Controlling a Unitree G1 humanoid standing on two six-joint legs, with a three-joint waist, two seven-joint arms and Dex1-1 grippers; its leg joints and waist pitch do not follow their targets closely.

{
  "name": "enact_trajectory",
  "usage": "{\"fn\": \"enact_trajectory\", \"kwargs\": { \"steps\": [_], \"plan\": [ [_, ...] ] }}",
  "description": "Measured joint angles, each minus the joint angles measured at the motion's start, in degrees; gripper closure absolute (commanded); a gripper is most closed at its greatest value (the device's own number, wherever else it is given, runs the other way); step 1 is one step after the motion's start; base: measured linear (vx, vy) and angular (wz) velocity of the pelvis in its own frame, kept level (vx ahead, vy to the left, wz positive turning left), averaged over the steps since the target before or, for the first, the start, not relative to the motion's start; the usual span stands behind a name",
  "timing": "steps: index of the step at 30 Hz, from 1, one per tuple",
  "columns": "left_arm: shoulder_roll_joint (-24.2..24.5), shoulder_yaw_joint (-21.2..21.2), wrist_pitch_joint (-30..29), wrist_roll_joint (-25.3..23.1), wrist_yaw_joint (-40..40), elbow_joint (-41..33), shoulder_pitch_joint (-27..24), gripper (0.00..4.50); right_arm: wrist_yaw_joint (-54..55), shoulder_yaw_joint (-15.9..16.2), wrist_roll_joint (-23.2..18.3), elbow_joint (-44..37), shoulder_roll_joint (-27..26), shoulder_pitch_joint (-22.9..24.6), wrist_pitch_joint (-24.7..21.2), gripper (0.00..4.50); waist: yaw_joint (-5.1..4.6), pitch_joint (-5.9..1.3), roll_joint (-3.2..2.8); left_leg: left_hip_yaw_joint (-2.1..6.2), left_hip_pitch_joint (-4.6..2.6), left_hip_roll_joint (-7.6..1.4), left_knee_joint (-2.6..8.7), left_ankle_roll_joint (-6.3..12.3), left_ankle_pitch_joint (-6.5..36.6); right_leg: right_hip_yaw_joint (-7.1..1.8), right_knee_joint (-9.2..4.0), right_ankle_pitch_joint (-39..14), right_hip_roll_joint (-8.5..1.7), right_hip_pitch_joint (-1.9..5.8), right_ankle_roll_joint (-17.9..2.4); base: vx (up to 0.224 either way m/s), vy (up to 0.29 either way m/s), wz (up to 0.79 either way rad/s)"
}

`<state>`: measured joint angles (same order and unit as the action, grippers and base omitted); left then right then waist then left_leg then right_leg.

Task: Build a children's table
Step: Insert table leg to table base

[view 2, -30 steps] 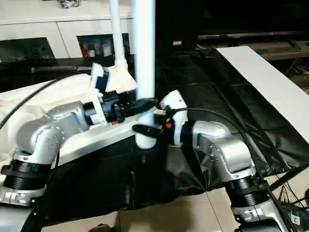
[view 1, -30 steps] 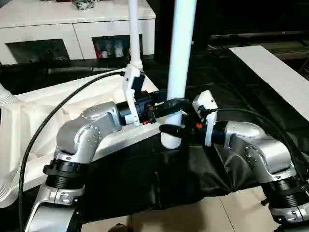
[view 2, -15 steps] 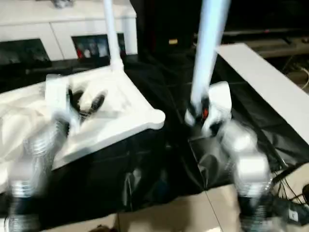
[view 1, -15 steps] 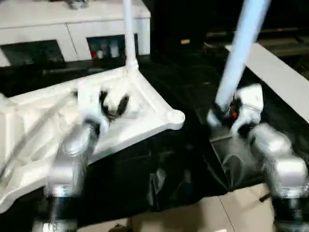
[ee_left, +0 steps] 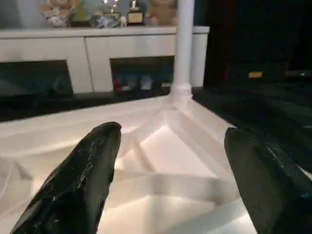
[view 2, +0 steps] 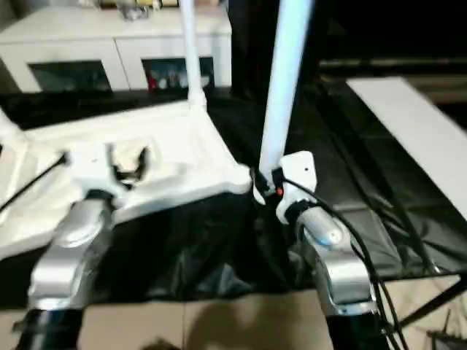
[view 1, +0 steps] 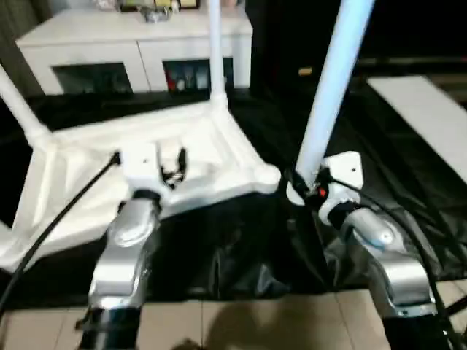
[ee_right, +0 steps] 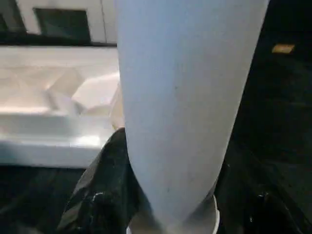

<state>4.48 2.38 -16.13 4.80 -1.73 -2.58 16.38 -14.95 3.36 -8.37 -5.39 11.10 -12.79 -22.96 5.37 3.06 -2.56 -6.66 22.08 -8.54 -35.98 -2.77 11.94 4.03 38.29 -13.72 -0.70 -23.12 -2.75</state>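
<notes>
The ribbed rectangular plastic tabletop (view 1: 211, 157) and long tapered tube leg (view 1: 330, 87) are white; the crinkled floor sheet (view 1: 241, 248) is black.

No text, label, brand, number or sign can be read anywhere here

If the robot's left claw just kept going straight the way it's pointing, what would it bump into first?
Probably the ribbed underside of the upturned tabletop, right ahead of the open left gripper. Beyond that stands an upright leg in the far corner, then the cabinet. Depth is hard to judge.
</notes>
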Motion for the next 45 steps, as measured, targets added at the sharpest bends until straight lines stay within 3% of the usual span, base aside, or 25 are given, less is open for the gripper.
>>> {"fn": "enact_trajectory", "kwargs": {
  "steps": [3,7,10,13,15,17,18,19,20,21,22,23,24,25,26,27,28,29,30,31,33,36,39,42,45],
  "plan": [
    [0.0,0.0,0.3,0.0,0.0,0.4,0.0,0.66,0.0,0.6,-0.2,0.0,-0.8,-0.1,0.0,2.63,-0.01,0.12,-0.27,-0.42,-0.59,-0.79,0.65,-0.35,0.2,0.48,-1.23,0.2,0.25,0.88,-0.2,-0.012,-0.024,0.04],
    [-0.2,0.2,0.3,0.0,-0.5,0.4,0.0,0.66,-0.3,1.0,-0.1,0.1,-0.8,-0.6,0.0,2.63,-1.11,0.87,-0.64,-1.58,-4.06,-1.49,2.15,-1.50,1.0,2.11,-4.01,0.2,-0.43,4.32,-0.2,0.005,0.014,-0.02],
    [-0.1,0.5,0.3,0.1,-0.5,0.4,0.0,0.66,-0.7,1.2,0.0,0.1,-0.9,-1.1,0.1,2.63,-3.09,0.99,-0.67,-1.43,-5.33,-1.80,2.38,-1.69,1.1,3.21,-4.83,-0.1,-0.98,6.25,0.4,0.081,0.075,-0.16],
    [-0.2,0.5,0.3,0.3,-0.7,0.5,-0.1,0.66,-1.5,1.5,0.0,0.1,-0.7,-1.1,0.1,2.63,-4.67,0.84,0.25,-1.55,-5.23,-1.09,2.36,-1.56,1.9,2.71,-4.67,-0.3,-1.40,6.25,0.5,0.108,0.032,-0.12],
    [-0.7,-0.7,0.4,0.5,-1.1,0.5,-0.3,0.66,-1.9,1.3,0.0,0.9,0.2,-1.1,0.6,2.63,-4.42,0.58,0.06,-1.15,-3.99,-0.88,0.97,1.44,2.6,2.62,-4.91,-0.7,-1.05,6.22,0.8,0.139,0.029,-0.03],
    [-0.5,-0.6,0.5,0.5,-1.2,0.5,-0.9,0.66,-2.1,1.2,0.0,1.6,0.3,-1.1,0.6,2.63,-3.74,0.06,-0.33,-0.28,-3.13,-1.02,0.48,0.99,3.0,2.75,-5.31,-1.1,-0.66,6.20,1.1,0.179,0.041,0.02],
    [-0.2,0.1,0.4,0.5,-1.1,0.5,-1.3,0.66,-2.5,1.5,0.0,1.6,0.2,-1.5,0.7,2.63,-4.02,-0.09,-0.30,-0.02,-3.41,-0.73,0.58,0.36,3.4,2.71,-5.10,-1.5,-0.89,6.04,1.0,0.208,0.043,0.05],
    [0.0,0.7,0.5,0.5,-1.1,0.4,-1.8,0.66,-2.9,2.3,0.0,1.8,-0.5,-1.9,0.7,2.63,-4.27,-0.20,-0.09,0.23,-3.93,-0.32,0.80,0.52,3.8,2.51,-2.96,-2.3,-1.27,4.86,0.6,0.239,0.017,0.03],
    [0.6,1.5,0.5,0.4,-1.0,0.5,-2.3,0.66,-3.3,3.5,0.0,2.0,-1.2,-2.6,0.7,2.63,-4.90,-0.32,0.17,0.57,-4.32,0.23,0.77,0.80,4.3,2.02,0.97,-2.8,-2.03,3.29,1.0,0.191,-0.019,-0.01],
    [0.8,2.0,0.5,0.4,-0.9,0.6,-2.3,0.66,-3.9,4.0,0.0,1.8,-1.3,-2.7,1.0,2.63,-5.09,-0.54,0.56,0.90,-4.86,0.87,0.74,0.98,5.0,0.82,4.32,-3.1,-2.94,0.88,2.1,0.191,-0.019,-0.01],
    [0.8,2.0,0.5,0.4,-0.9,0.4,-2.2,0.66,-4.0,4.0,0.0,1.8,-1.2,-2.7,1.1,2.63,-5.22,-0.87,1.13,0.87,-5.13,1.38,0.71,1.00,5.5,-0.32,4.70,-2.7,-3.78,-0.97,3.1,0.146,-0.039,-0.03],
    [0.7,1.8,0.6,0.4,-0.9,0.2,-2.0,0.66,-4.0,3.9,0.1,1.8,-0.8,-2.7,1.1,2.63,-5.44,-1.10,2.25,0.50,-5.43,2.28,0.49,1.16,6.0,-1.44,2.19,-1.8,-4.85,-2.10,3.2,0.078,-0.037,0.02],
    [0.3,1.6,0.8,0.4,-0.9,0.0,-1.8,0.66,-4.1,3.7,0.1,1.9,0.1,-2.5,1.2,2.63,-5.57,-0.91,3.61,-0.04,-5.96,3.07,-0.50,2.02,7.2,-3.04,1.01,-0.1,-5.62,-1.82,4.4,0.078,-0.037,0.02],
    [-0.6,1.1,0.9,0.5,-1.1,0.2,-2.0,0.66,-4.1,3.4,0.2,2.1,0.5,-2.1,1.2,2.63,-5.33,-0.80,3.59,0.22,-5.40,3.15,-2.45,5.12,8.0,-3.53,0.76,-0.9,-5.02,-0.76,3.5,0.107,-0.036,0.15],
    [-0.8,-0.7,0.9,0.6,-2.0,0.1,-2.0,0.66,-4.1,2.6,0.2,2.4,1.1,-1.5,1.1,2.63,-4.89,-0.77,3.45,0.48,-4.34,3.26,-5.16,7.39,7.8,-3.99,0.02,-1.0,-4.39,0.20,3.2,0.149,-0.035,0.13],
    [0.0,-2.4,0.8,0.6,-3.9,-0.1,-2.1,0.66,-4.0,1.3,-0.1,2.8,0.8,-1.3,1.1,2.63,-4.52,-0.82,3.43,1.10,-2.66,3.75,-7.45,6.54,7.1,-4.43,-0.78,-1.0,-3.78,1.33,3.0,0.149,-0.035,0.13],
    [1.4,-3.4,0.9,0.8,-6.1,-0.4,-2.2,0.66,-4.1,0.8,-0.4,2.6,0.6,-1.4,1.1,2.63,-4.09,-0.91,3.15,1.30,-1.44,3.81,-6.69,4.91,5.9,-4.47,-1.00,-0.9,-3.18,1.84,3.1,0.000,0.000,0.00],
    [3.0,-4.2,1.1,1.3,-8.8,-1.1,-2.6,0.48,-4.2,0.7,-0.7,2.4,0.5,-1.6,1.1,2.63,-3.43,-1.07,2.44,1.79,-0.61,3.21,-3.84,3.74,3.6,-3.93,-0.85,-0.9,-2.26,2.05,3.1,-0.114,-0.015,-0.06],
    [4.8,-4.5,1.3,3.1,-12.8,-2.0,-3.4,0.48,-4.4,0.7,-0.9,2.1,0.3,-1.9,1.2,2.63,-2.83,-1.08,1.24,2.21,0.47,1.89,-1.37,0.34,1.4,-2.78,-0.06,-1.2,-1.20,2.09,2.8,-0.114,-0.015,-0.06],
    [5.9,-4.7,0.9,4.8,-16.1,-2.4,-4.8,0.48,-4.6,1.1,-1.1,2.0,-0.2,-1.9,1.2,2.63,-2.67,-1.18,0.88,2.13,0.72,1.05,-1.93,0.42,1.3,-2.61,-0.06,-1.3,-0.75,2.03,2.8,-0.074,-0.013,-0.12],
    [8.4,-6.3,-1.4,8.4,-23.5,-2.9,-6.7,0.12,-5.7,1.8,-1.4,1.9,-0.4,-1.9,1.2,2.63,-1.76,-1.10,0.62,1.91,1.37,0.94,-2.31,0.51,1.4,-2.48,-0.28,-1.3,-0.92,1.57,2.8,0.000,0.000,0.00],
    [14.4,-11.6,-3.4,9.0,-33.3,-3.5,-7.5,0.05,-8.1,1.4,-3.5,1.9,1.2,-1.9,1.1,2.63,-0.88,-0.91,0.68,0.47,1.19,0.78,-1.54,0.93,0.8,-2.59,-0.33,-1.2,-1.52,1.41,2.8,-0.051,0.011,0.00],
    [20.7,-17.1,-2.4,7.4,-42.9,-2.3,-6.3,0.02,-11.7,0.6,-5.5,1.5,3.4,-1.1,0.3,2.63,-0.78,-0.45,0.99,-1.61,-0.31,0.46,-0.16,0.56,0.5,-2.91,-0.46,-1.0,-2.25,2.03,2.7,-0.092,-0.004,0.06],
    [20.3,-19.0,-1.5,4.8,-46.2,4.8,-0.7,0.02,-14.3,0.6,-6.4,0.8,4.0,-0.5,-1.0,2.63,-0.77,0.24,1.12,-2.41,-1.48,0.48,0.75,0.55,0.5,-3.09,-0.86,-1.3,-2.61,2.40,3.2,-0.106,-0.003,0.04],
    [19.7,-19.9,0.2,1.5,-46.3,11.8,5.8,0.02,-16.3,1.7,-6.9,0.0,5.1,-0.1,-1.6,2.63,-1.12,0.38,1.08,-2.41,-1.34,0.50,1.61,-0.01,0.1,-3.00,-1.86,-1.2,-2.61,2.57,3.2,-0.065,0.021,-0.12]
  ]
}}
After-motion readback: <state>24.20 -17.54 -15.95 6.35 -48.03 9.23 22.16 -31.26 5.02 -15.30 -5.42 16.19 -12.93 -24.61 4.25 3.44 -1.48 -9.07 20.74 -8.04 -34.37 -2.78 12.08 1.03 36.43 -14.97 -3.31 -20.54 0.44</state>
